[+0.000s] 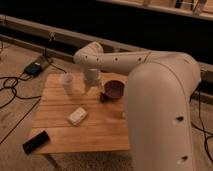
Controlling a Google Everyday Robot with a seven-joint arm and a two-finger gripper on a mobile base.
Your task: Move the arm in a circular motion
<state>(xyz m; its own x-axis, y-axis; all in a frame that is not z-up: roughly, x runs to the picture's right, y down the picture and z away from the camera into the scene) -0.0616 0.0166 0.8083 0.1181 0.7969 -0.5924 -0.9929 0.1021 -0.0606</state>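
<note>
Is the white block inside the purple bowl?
No, the white block lies on the wooden table, apart from the purple bowl; the gripper hangs just left of that bowl.

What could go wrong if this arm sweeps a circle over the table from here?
1. The arm holds its gripper well above the table, between the white cup and the purple bowl; a circular sweep that dips too low could knock either over.
2. The black device lies at the table's near left corner; a bump to the table might drop it.
</note>
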